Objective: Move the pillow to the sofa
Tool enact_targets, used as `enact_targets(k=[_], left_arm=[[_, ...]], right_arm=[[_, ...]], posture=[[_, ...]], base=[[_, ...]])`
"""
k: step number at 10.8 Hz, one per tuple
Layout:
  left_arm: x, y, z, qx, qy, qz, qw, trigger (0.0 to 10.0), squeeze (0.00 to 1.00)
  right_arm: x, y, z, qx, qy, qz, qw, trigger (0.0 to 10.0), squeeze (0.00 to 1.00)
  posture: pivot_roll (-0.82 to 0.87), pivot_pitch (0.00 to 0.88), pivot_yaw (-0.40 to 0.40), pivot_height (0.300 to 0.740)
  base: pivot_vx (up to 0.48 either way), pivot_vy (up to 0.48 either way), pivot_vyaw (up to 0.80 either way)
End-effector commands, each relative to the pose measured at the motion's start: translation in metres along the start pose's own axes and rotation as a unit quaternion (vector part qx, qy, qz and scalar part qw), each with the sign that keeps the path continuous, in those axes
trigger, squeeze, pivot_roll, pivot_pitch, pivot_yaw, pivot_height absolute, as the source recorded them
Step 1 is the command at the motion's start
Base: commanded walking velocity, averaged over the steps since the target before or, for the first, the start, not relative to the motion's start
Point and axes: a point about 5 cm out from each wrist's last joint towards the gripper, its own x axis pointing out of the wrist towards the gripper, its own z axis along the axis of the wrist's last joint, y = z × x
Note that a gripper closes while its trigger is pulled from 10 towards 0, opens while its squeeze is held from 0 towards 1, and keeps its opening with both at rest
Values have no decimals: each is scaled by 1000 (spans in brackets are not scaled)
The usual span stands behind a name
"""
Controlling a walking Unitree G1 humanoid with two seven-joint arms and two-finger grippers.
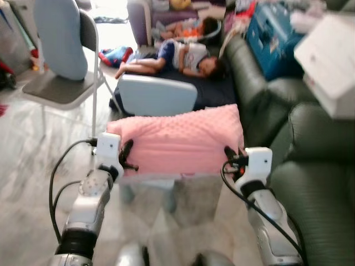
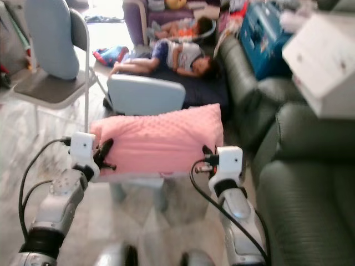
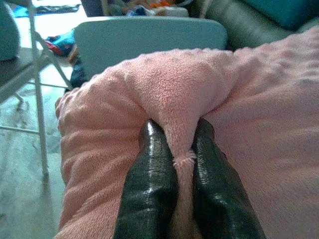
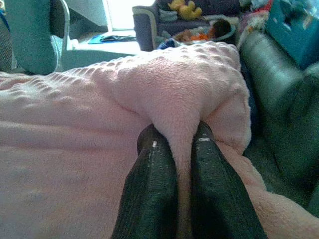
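We hold the pink pillow in the air at the centre of the frame, stretched between our two arms. Our left gripper pinches a fold of the fleece at the pillow's left edge, the two black fingers pressed together on the fabric. Our right gripper does the same at the right edge, its fingers squeezed on a raised pleat of the pillow.

The dark green sofa runs down the right side of the frame, just beside the pillow's right end, the two apart. A white box and a blue case lie on the sofa at the upper right.

Behind the pillow, just above it in the frame, stands a pale blue chair back. Further up, a person lies on a dark mat on the floor. A grey folding chair stands at the upper left on the marbled floor.
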Motion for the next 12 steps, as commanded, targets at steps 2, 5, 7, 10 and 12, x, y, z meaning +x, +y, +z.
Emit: enact_targets(k=[2, 5, 7, 10, 12], left_arm=[[3, -3, 8, -2, -19, -11, 1000, 10000, 0], [2, -5, 7, -31, -17, -16, 999, 10000, 0], [2, -6, 7, -32, -17, -19, 999, 10000, 0], [2, -7, 6, -32, -15, -25, 999, 10000, 0], [3, -8, 6, -31, -14, -27, 999, 10000, 0]], right_arm=[[-1, -8, 3, -7, -1, -16, 1000, 10000, 0], [-1, -9, 2, -9, 1, -15, 1000, 10000, 0], [-1, -9, 2, -10, 3, -14, 1000, 10000, 0], [0, -10, 3, -13, 2, -12, 1000, 10000, 0], [0, -8, 2, -11, 3, -11, 1000, 10000, 0]], posture=[[-89, 27, -5, 740], [-90, 30, -9, 740], [-91, 33, -13, 740], [-92, 34, -13, 740], [-91, 34, -13, 740]], base=[[0, 0, -662], [0, 0, -800], [0, 0, -800], [0, 0, -694], [0, 480, -800]])
